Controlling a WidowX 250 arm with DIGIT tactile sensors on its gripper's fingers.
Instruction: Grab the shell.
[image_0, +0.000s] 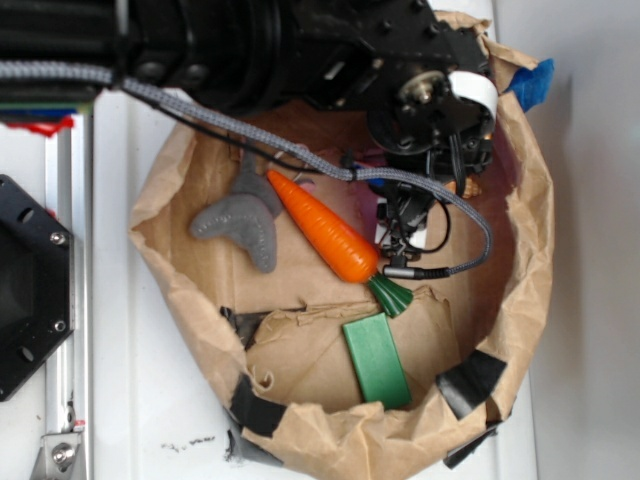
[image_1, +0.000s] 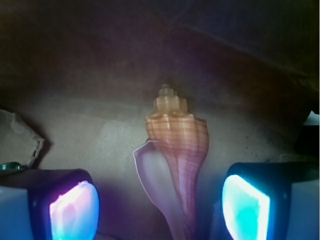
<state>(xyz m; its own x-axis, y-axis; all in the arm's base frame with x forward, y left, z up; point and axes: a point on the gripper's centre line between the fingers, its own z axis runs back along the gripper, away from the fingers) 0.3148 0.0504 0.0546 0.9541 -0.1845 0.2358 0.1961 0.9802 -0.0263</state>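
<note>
The shell (image_1: 175, 150) is seen as hard and ribbed, with a smooth pale opening. The basket (image_0: 520, 250) is made of crumpled matt brown paper, patched with black tape (image_0: 470, 380). The carrot (image_0: 325, 228) looks like glossy smooth plastic. The grey toy (image_0: 245, 220) appears as moulded rubber. The green block (image_0: 377, 360) is matt.

A white table (image_0: 150, 400) carries a crumpled brown paper bag (image_0: 520, 290), rolled down into a shallow basin and patched with black tape. On its paper floor lie an orange toy carrot (image_0: 325, 232), a grey rubbery toy (image_0: 243, 222), a green block (image_0: 377, 360) and, seemingly flat on the paper, the shell (image_1: 172, 160).
</note>
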